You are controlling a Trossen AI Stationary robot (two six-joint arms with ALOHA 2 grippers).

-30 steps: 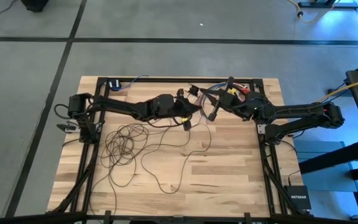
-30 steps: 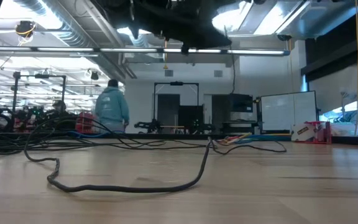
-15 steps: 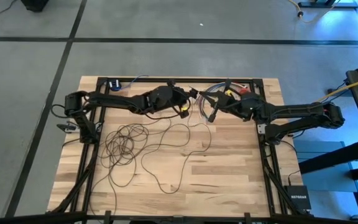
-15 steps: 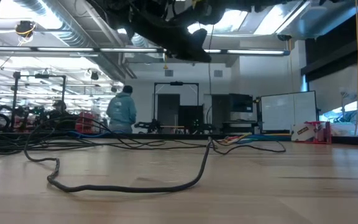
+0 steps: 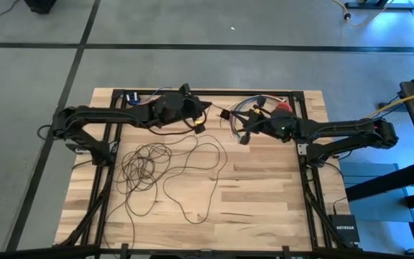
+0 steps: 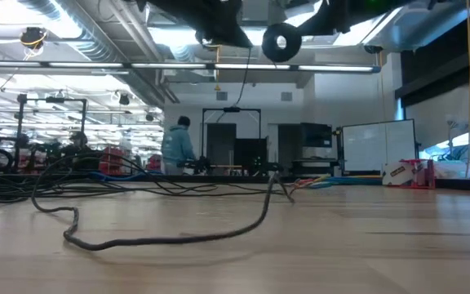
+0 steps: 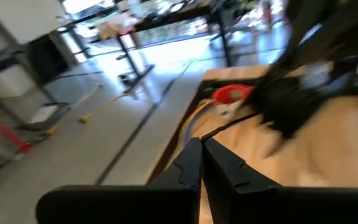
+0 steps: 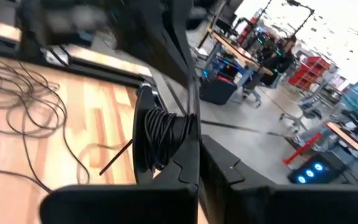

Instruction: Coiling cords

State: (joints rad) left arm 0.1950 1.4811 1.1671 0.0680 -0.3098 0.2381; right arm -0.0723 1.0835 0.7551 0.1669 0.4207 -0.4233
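Seen from above, a wooden table [image 5: 264,194] fills the middle of the frame, with two dark arms reaching in along its upper edge. The cord [image 5: 144,167], a thin dark wire, lies in a loose tangle of loops at centre left, with a long tail curling toward the lower middle. One strand rises from that heap up to the left gripper [image 5: 197,121], just left of upper centre, whose fingers are pressed together on the wire. The right gripper [image 5: 244,135], just right of upper centre, is also pinched shut; its wrist camera shows a small black spool [image 8: 160,140] wound with turns of the cord just beyond the fingers. The two claws sit near each other, apart, with a short span of wire between them running roughly left to right. Most of the slack lies below and left of both claws, nearer the left arm, so that arm looks best placed to feed the next length.
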